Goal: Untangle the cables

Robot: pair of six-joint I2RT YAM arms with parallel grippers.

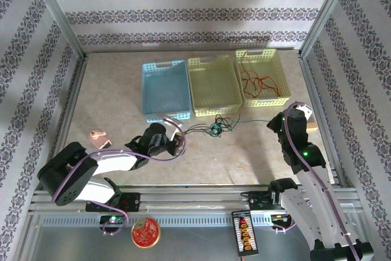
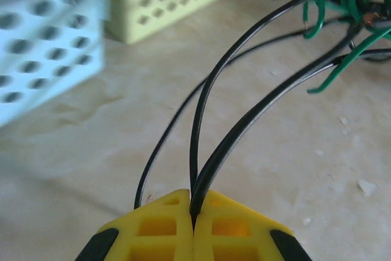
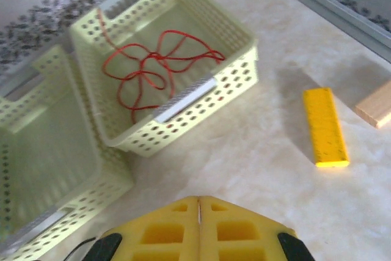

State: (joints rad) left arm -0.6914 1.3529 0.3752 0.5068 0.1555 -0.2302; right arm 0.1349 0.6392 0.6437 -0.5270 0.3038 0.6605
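Patterned wallpaper all round, a pale marbled table (image 1: 122, 102) below, and three baskets lined up at the back: a blue basket (image 1: 164, 65), a middle basket (image 1: 211, 60) and a right basket (image 3: 201, 114). Red cables (image 3: 153, 68) lie loose inside that right basket, so one colour looks sorted. The rest is a knot of black and green cables (image 1: 217, 128) on the table, just in front of the middle basket.

The left gripper (image 2: 194, 209) has its yellow fingers pressed tight together on black cables (image 2: 211, 166), which arc away from the tips towards the green cables (image 2: 348, 59) at the tangle. That reads as the pulling-out step, one colour being teased from the knot.

The right gripper (image 3: 198, 206) hovers over the table near the right basket, fingers fully closed and holding a green cable from the tangle; a yellow block (image 3: 325, 128) lies on the table off to one side.

Next up, by the look of it: draw the black strands clear. The green loops are hooked round them, so the right arm may need to keep hold of its green cable.
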